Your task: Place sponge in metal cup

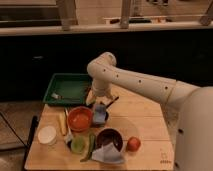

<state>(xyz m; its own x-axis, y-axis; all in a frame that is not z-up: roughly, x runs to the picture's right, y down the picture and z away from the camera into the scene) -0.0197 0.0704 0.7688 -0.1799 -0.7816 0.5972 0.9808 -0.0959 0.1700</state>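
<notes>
Camera view, the only one. The gripper [100, 106] hangs well above the counter [145, 125], just right of the orange bowl [80, 118]. Right under it sits a light-blue patch, probably the sponge [100, 111], on or in a small dark bluish thing that reads as the metal cup [101, 118]. The jaws are spread, not pinching the sponge; sponge and cup blur together here.

Risks:
- Cup is small and touches or nearly touches the orange bowl, so a slightly off drop lands the sponge on the rim or in the bowl.
- Sponge looks about as wide as the cup mouth, so it may perch on top and tip out.
- Soft sponge may cling to the jaws on release and lift back out.
- Pushing down could tip the light cup.

Counts:
- one sponge
- one metal cup
- one orange bowl
- one dark maroon bowl [109, 138]
- one green cup [78, 145]
- one white round container [47, 135]
- one green tray [67, 89]
- one folded pale cloth [107, 154]
- one red-orange fruit [133, 144]
- one yellowish long item [62, 123]
- one green long item [90, 146]
</notes>
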